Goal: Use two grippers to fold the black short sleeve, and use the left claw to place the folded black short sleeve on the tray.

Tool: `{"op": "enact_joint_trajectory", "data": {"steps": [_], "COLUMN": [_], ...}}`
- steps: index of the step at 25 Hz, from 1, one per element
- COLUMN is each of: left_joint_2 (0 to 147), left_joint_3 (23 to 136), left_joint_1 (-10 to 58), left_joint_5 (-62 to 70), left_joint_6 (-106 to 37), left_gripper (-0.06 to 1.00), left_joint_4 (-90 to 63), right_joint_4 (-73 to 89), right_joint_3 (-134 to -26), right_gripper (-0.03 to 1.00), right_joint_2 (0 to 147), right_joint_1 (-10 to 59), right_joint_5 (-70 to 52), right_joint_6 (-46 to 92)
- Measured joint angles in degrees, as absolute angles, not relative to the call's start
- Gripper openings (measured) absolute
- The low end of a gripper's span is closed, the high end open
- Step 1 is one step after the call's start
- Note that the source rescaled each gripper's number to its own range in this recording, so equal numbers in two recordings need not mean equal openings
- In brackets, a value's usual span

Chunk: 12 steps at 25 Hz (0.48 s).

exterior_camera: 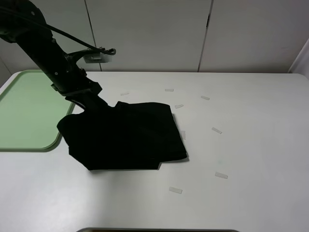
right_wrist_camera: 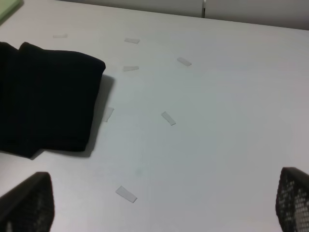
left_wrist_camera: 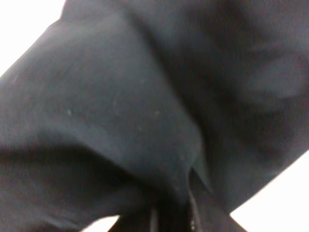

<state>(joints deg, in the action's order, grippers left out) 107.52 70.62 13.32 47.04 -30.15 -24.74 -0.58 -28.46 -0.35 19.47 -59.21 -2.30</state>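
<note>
While the left claw [exterior_camera: 92, 102] is clenching its fingers on the black short sleeve [exterior_camera: 130, 135];
right gripper [right_wrist_camera: 161, 205] is hanging over the tabletop [exterior_camera: 241, 145], fingers released

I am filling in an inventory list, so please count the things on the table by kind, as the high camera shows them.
Shirt: 1
Tray: 1
Tape strips: 8
Total: 10
</note>
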Motion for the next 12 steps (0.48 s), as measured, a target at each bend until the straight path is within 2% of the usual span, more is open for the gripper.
{"op": "enact_joint_trajectory", "data": {"steps": [7, 12], "left_joint_2": [107.5, 107.5], "left_joint_3": [70.6, 70.6], "left_joint_1": [16.6, 17.9], "left_joint_5": [44.4, 41.4], "left_joint_6": [-37.9, -40.2], "left_gripper": [0.00, 0.00], "left_joint_4": [-37.9, -41.6], "right_joint_4": [-0.4, 0.0], "right_joint_3": [-28.5, -28.5], "right_gripper": [1.00, 1.00], "right_joint_2": [-0.3, -0.3], "right_joint_1": [19.5, 19.5], "right_joint_5": [-59.2, -59.2], "right_joint_6": [-2.3, -2.3]}}
